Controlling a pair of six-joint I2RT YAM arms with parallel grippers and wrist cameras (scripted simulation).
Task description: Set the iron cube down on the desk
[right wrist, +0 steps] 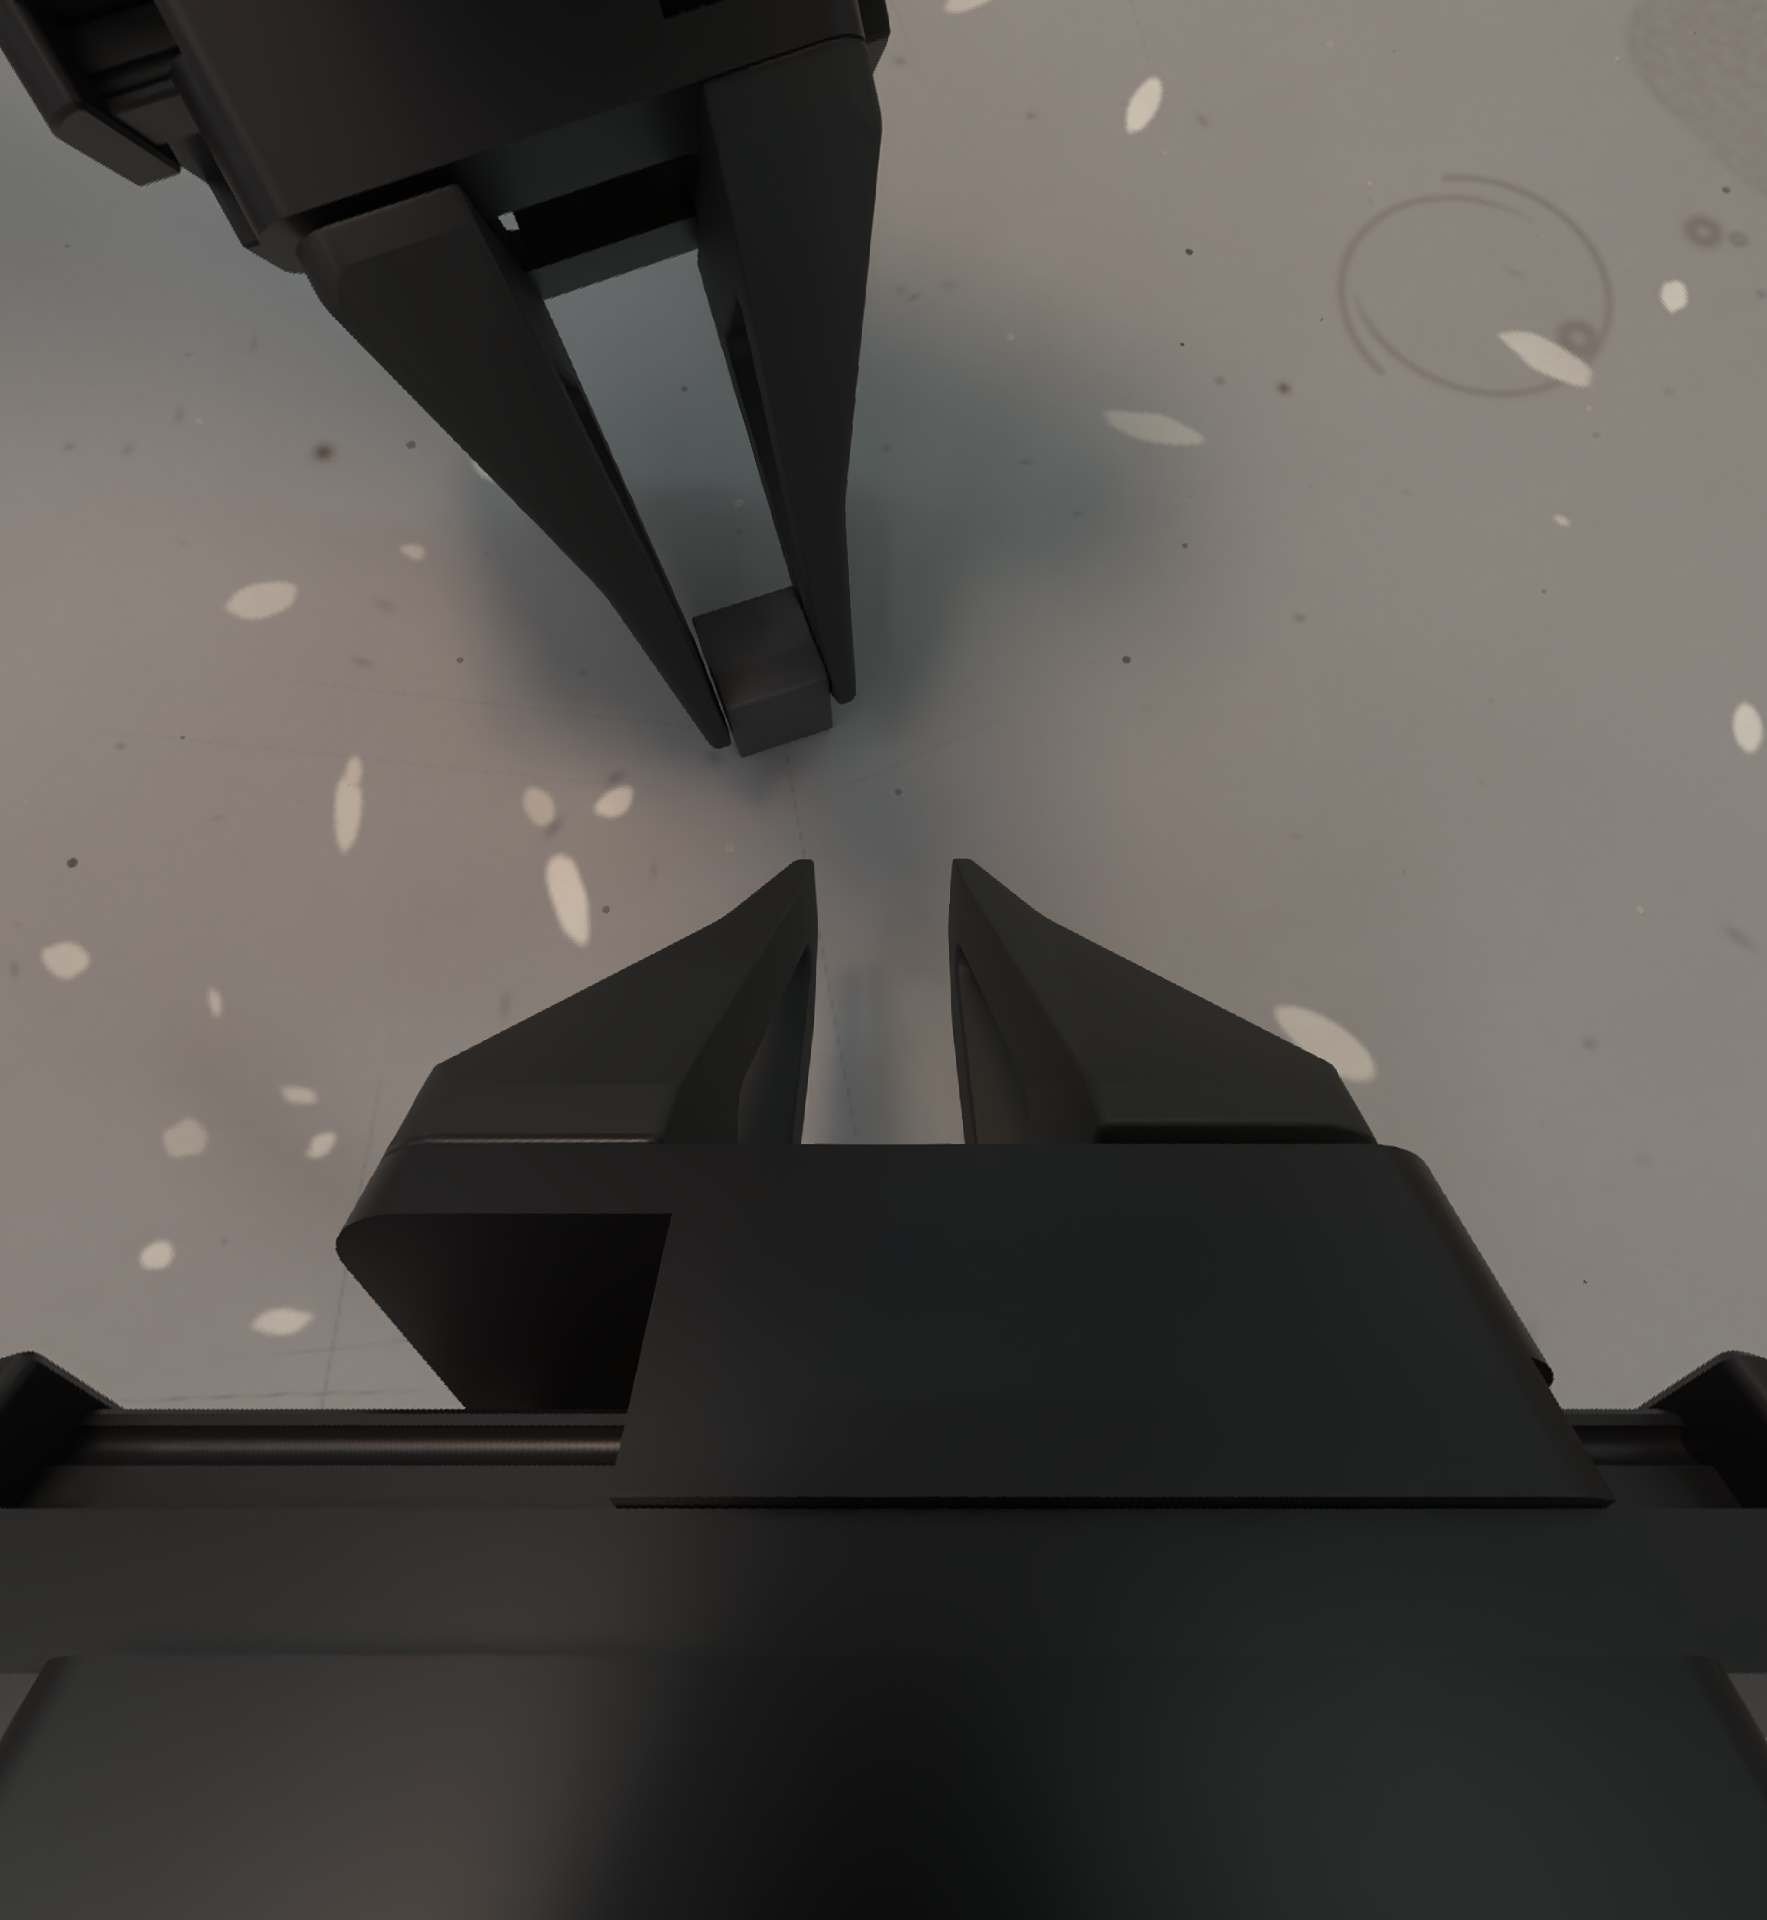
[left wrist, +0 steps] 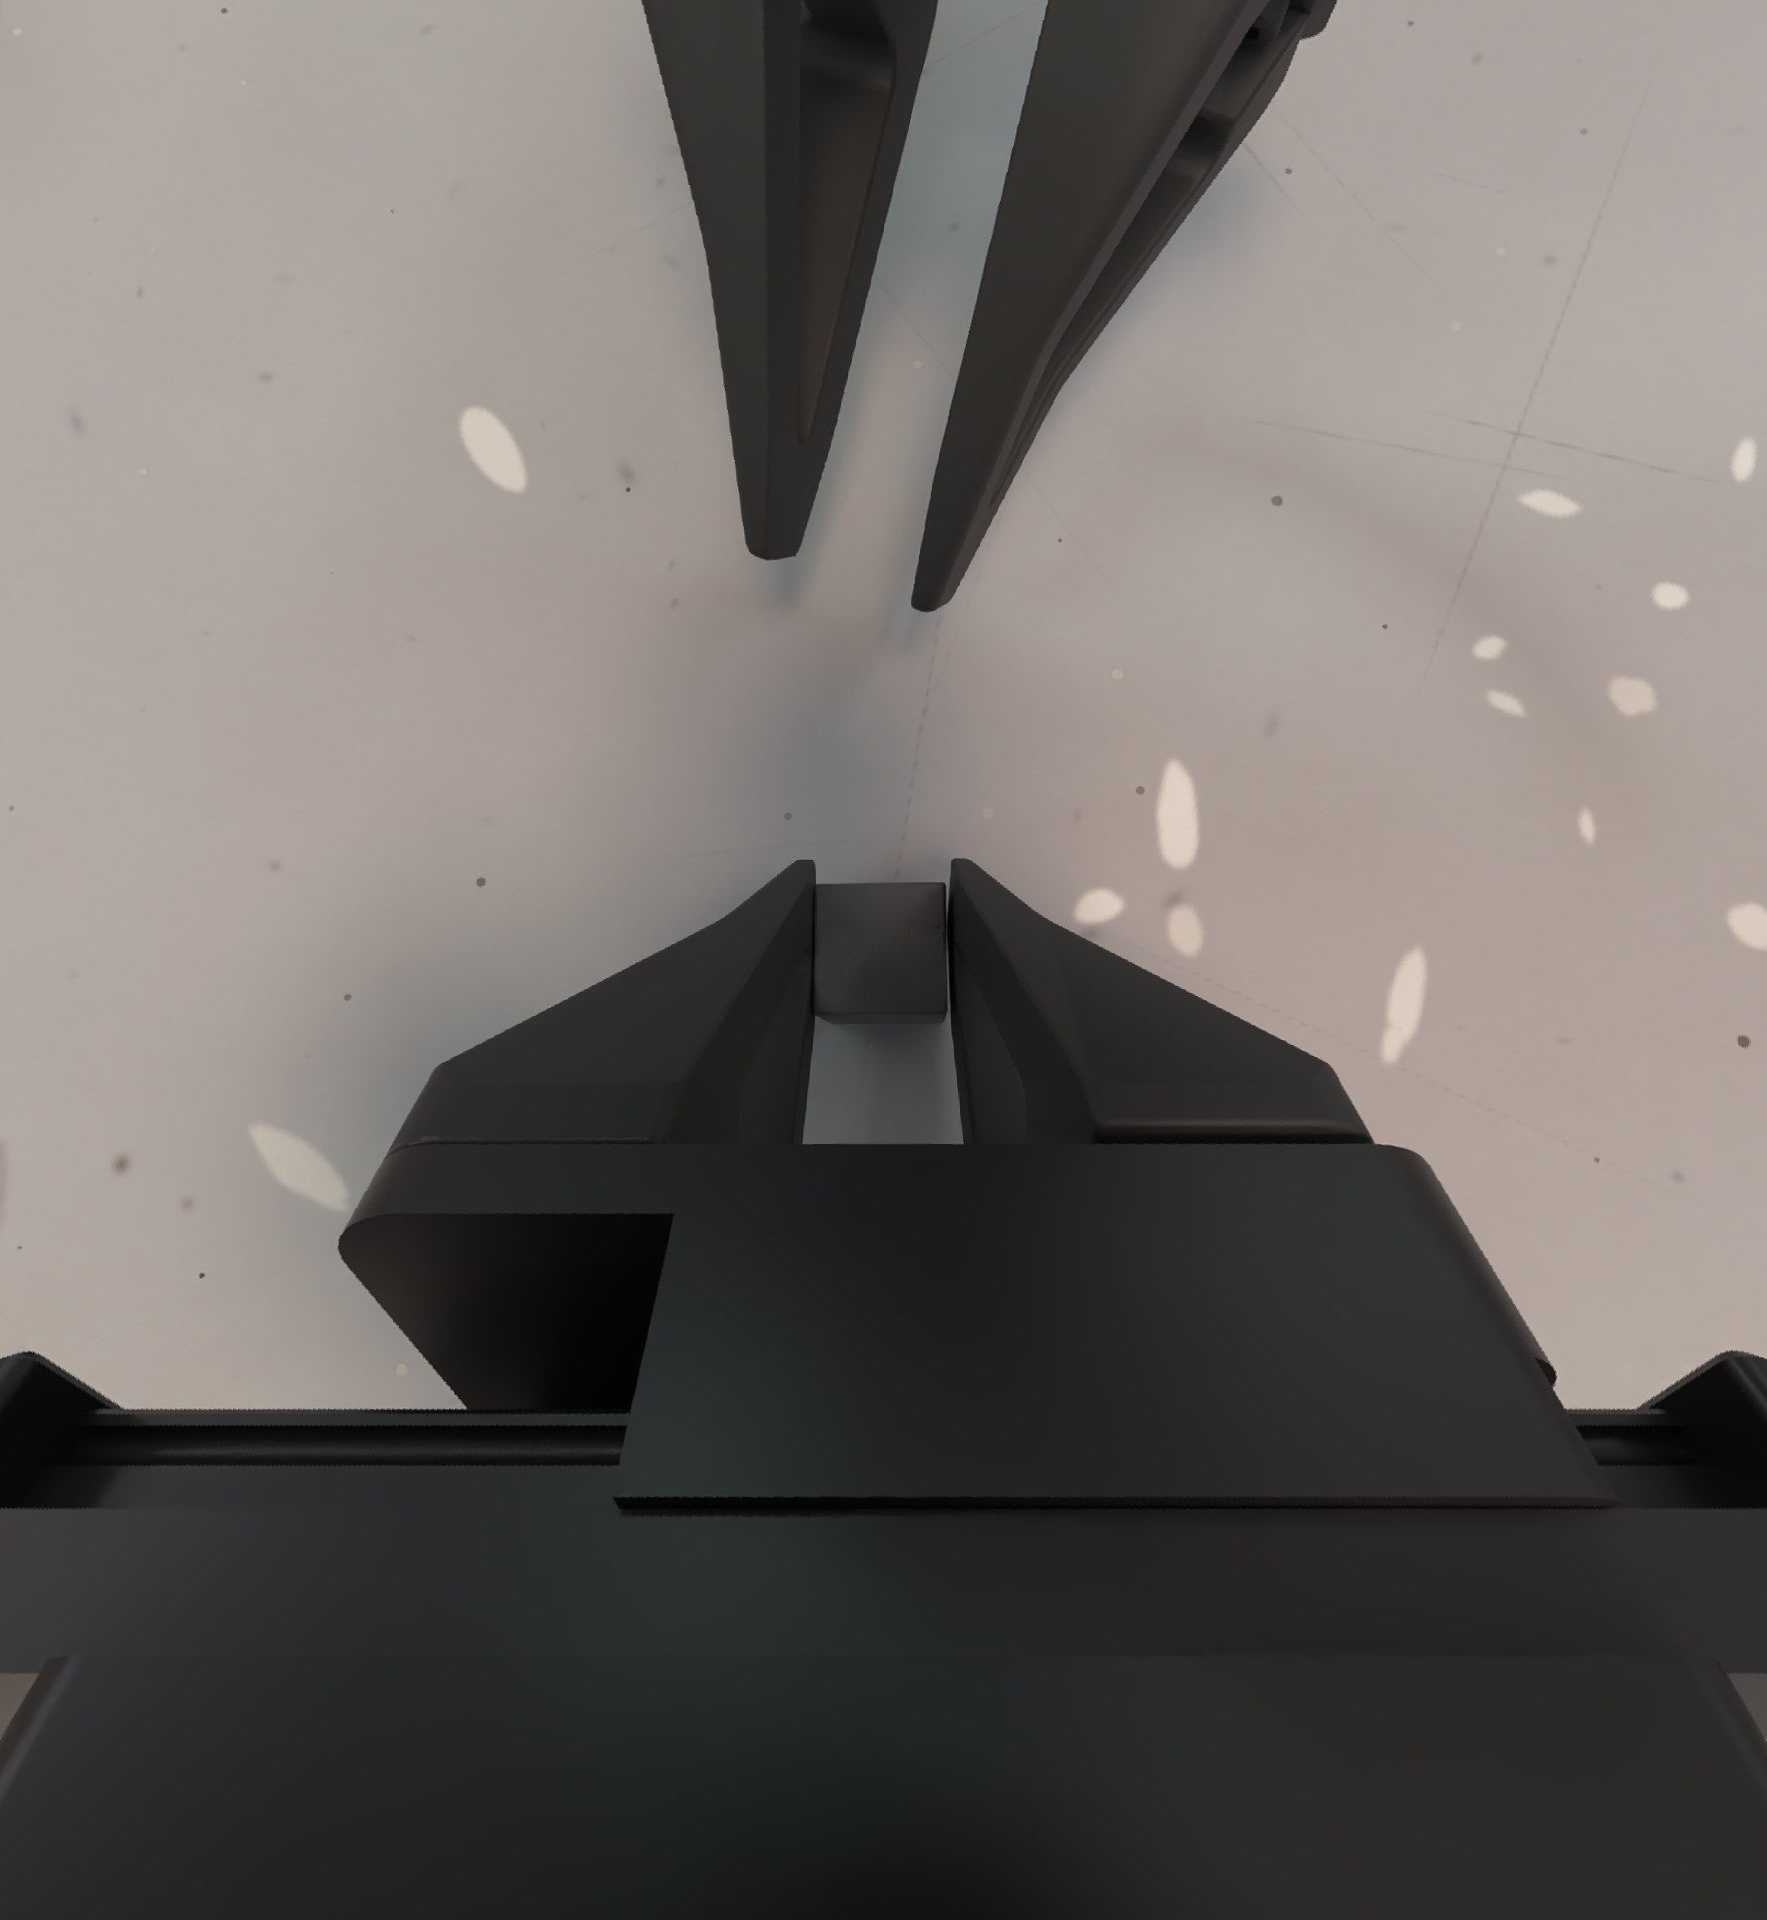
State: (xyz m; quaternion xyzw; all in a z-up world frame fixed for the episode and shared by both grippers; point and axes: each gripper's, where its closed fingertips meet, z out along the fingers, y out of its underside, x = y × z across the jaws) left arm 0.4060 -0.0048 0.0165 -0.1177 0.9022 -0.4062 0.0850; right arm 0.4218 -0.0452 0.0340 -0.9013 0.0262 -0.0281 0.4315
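The iron cube [left wrist: 879, 951] is a small dark grey block clamped between the fingertips of my left gripper [left wrist: 881, 883]. It also shows in the right wrist view [right wrist: 770, 675], held at the tips of the left gripper [right wrist: 780, 717], low over the grey speckled desk [right wrist: 1274, 727]. I cannot tell whether it touches the desk. My right gripper [right wrist: 881, 873] is open with nothing between its fingers, just short of the cube. In the left wrist view the right gripper [left wrist: 843, 582] points down from the top, facing the left one.
The desk [left wrist: 339, 727] bears pale flecks, dark specks and faint ring marks [right wrist: 1471, 291] at the right of the right wrist view. Both grippers stand close together, tip to tip, over the middle of the desk.
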